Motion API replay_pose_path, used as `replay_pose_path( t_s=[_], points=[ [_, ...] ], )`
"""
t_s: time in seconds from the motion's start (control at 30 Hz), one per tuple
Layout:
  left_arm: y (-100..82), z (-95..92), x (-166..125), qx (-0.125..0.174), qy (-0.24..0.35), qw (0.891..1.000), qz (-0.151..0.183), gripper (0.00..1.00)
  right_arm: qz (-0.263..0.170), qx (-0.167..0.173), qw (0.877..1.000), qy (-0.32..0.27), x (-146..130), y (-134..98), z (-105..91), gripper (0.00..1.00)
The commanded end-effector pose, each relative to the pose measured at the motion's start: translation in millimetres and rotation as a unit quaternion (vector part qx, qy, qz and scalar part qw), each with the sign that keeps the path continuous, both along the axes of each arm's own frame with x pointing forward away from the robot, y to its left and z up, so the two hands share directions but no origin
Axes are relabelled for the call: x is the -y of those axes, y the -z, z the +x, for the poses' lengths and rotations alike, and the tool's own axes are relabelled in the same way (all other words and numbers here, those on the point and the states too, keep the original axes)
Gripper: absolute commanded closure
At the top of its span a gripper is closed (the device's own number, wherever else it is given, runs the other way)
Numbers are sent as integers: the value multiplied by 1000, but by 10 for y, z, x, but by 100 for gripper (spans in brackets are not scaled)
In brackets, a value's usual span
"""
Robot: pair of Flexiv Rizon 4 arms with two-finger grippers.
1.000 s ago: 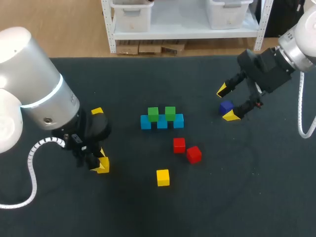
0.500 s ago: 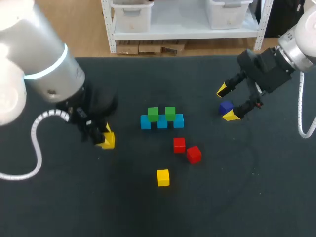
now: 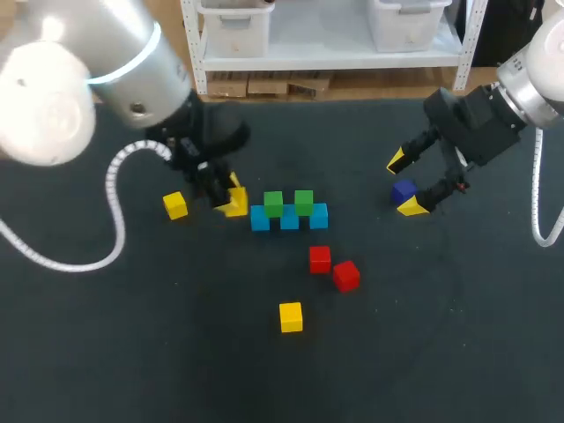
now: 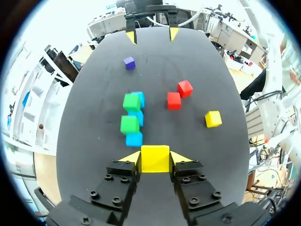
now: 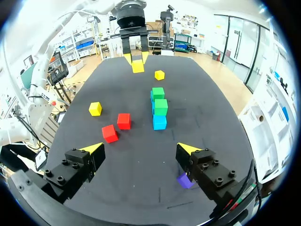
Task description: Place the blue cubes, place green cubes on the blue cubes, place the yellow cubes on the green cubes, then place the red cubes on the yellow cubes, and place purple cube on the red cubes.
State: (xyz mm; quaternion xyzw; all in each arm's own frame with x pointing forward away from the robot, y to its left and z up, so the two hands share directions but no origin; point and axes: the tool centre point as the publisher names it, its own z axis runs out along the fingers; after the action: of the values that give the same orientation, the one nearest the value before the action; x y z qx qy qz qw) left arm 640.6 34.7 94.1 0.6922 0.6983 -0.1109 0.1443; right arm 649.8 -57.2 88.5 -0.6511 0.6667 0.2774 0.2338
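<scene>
**Yellow cube brought up to the stack**

Since a second ago the yellow cube (image 4: 154,158) has travelled with the left gripper (image 3: 232,201) from the near-left part of the table (image 3: 458,352) to just beside the left end of the blue cubes (image 3: 289,218). The right gripper (image 3: 404,184) has not stirred. The cube is pinched between the left gripper's two yellow-tipped fingers, its flat sides square to them.

It looks like a small, rigid, light block with smooth faces. I'd expect it to bear a firm squeeze on two opposite faces without harm, though it might twist if caught by a corner.

Two green cubes (image 3: 273,204) already sit on the blue row, and I'd guess this one goes on top of them. A second yellow cube (image 3: 175,205) lies on the far side of the gripper from the stack. A third yellow cube (image 3: 291,316) is nearer the front, beyond two red cubes (image 3: 320,258). Over at the right, the right gripper hangs spread wide, with the purple cube (image 3: 404,189) lying on the table well below its fingers.
</scene>
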Motion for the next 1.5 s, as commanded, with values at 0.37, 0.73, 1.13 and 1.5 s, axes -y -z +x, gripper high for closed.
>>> replay_pose_path(
  t_s=[0.37,0.73,1.13,1.5],
  points=[
    [162,430,546,-15,25,1000,9,100,1,0,1000,-1,-1,5,7,0],
    [216,555,725,-17,28,999,4,100,1,0,1000,-1,-1,5,7,0],
    [278,570,716,-24,22,999,16,100,1,0,1000,-1,-1,5,7,0],
    [303,563,720,-29,20,999,23,100,1,0,1000,-1,-1,5,7,0]
  ],
)
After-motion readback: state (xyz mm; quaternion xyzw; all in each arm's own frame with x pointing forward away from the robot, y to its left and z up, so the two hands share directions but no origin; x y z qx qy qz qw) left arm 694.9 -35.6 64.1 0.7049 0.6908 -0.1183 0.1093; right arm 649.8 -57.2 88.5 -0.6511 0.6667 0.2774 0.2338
